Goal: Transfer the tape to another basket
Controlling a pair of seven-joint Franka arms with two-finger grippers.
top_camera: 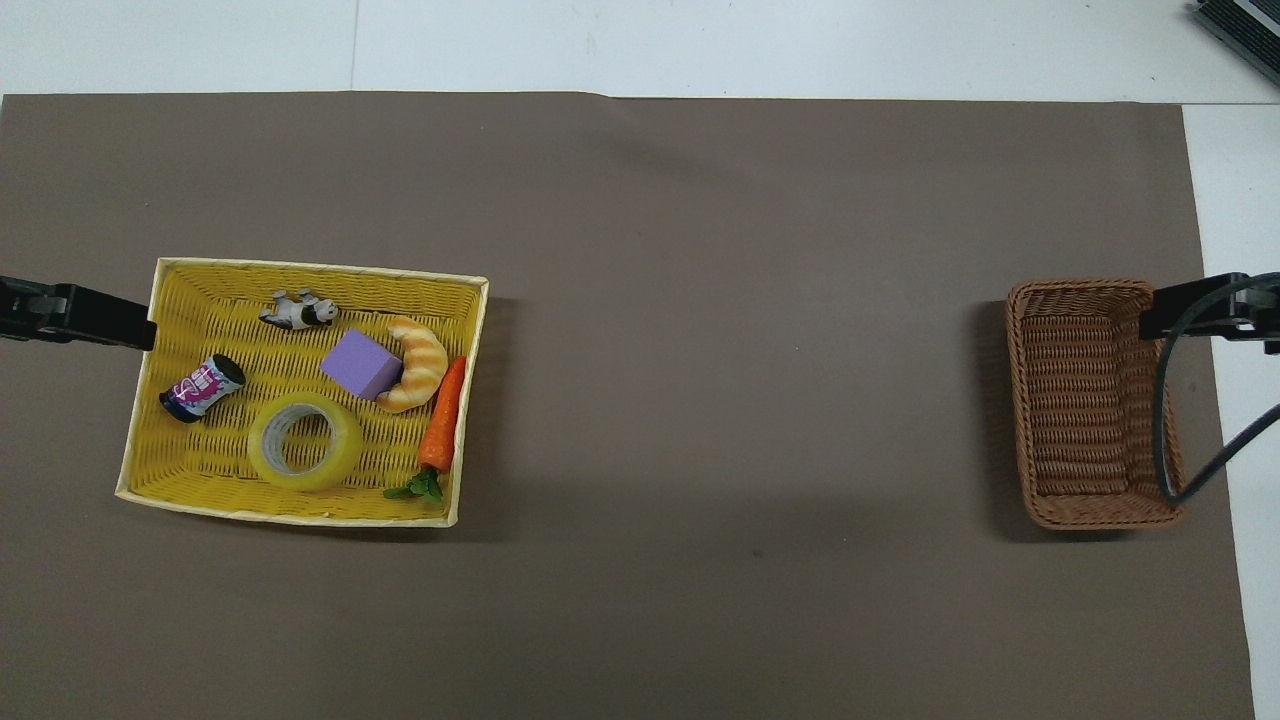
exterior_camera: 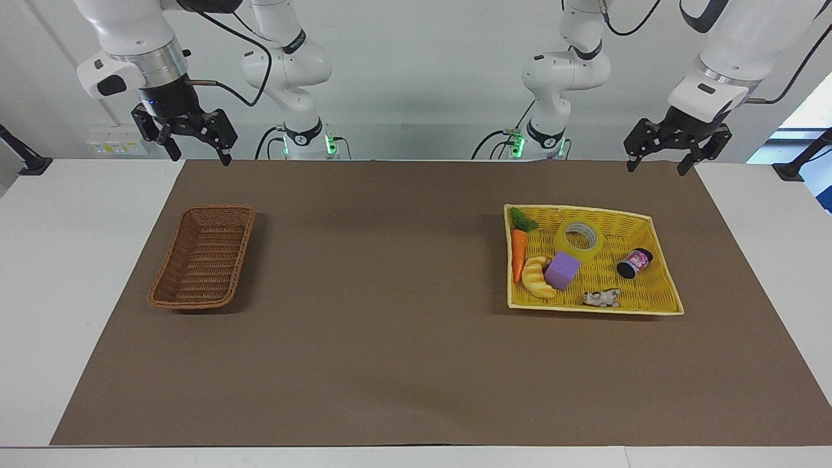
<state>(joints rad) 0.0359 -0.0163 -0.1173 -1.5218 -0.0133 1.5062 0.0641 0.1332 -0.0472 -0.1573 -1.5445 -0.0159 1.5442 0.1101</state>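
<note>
Currently the tape [exterior_camera: 580, 238] is lying flat, core upward, in the yellow basket [exterior_camera: 656, 227] at the left arm's end. The left gripper [exterior_camera: 658, 162], jaws wide, is hanging nearest; the right gripper [exterior_camera: 200, 151], also wide, is waiting above the brown basket [exterior_camera: 203, 260].

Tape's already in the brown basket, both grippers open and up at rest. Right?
Not right. The tape lies in the yellow basket, beside the carrot; the brown basket holds nothing, as the overhead view shows. The left gripper and right gripper are open and raised.
</note>
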